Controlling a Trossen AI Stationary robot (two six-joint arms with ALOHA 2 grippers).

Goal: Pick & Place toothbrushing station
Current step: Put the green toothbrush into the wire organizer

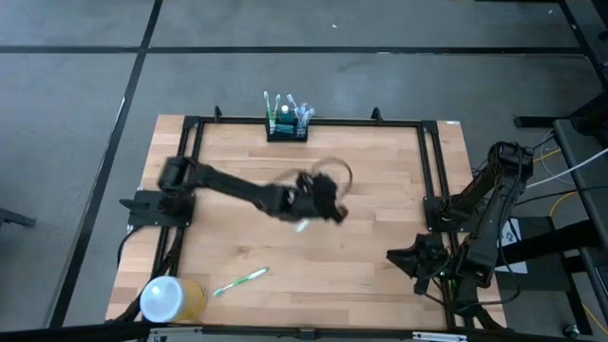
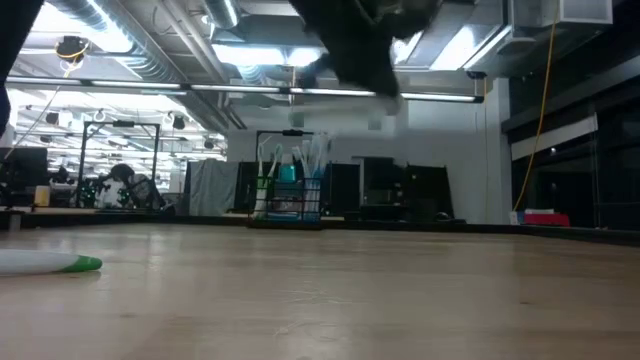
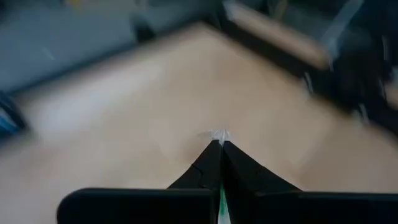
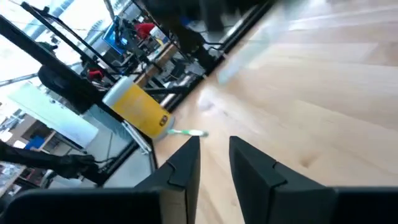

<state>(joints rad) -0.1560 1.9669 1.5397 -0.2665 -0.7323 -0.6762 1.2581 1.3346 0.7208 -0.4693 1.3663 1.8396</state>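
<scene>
The toothbrushing station (image 1: 287,128), a small black slotted rack with several toothbrushes standing in it, sits at the table's far edge and also shows in the low view (image 2: 290,195). My left gripper (image 1: 318,204) is above the table's middle, shut on a white-and-green toothbrush (image 1: 302,226). In the low view, only the left arm (image 2: 360,40) shows, high at the top. A second green-and-white toothbrush (image 1: 240,281) lies flat on the table near the front left. My right gripper (image 1: 404,258) waits open and empty at the right front. My left gripper pinches the toothbrush between its two fingers; a green stretch (image 3: 222,208) shows in the slit between them. The brush lies along the fingers, and its pale end (image 3: 217,134) sticks out just past the fingertips. It is lifted clear of the table.
A white-and-yellow cylinder (image 1: 171,299) stands at the table's front left corner and also shows in the right wrist view (image 4: 140,109). A black frame (image 1: 423,152) runs around the wooden table top. The lying toothbrush shows at the left in the low view (image 2: 50,263).
</scene>
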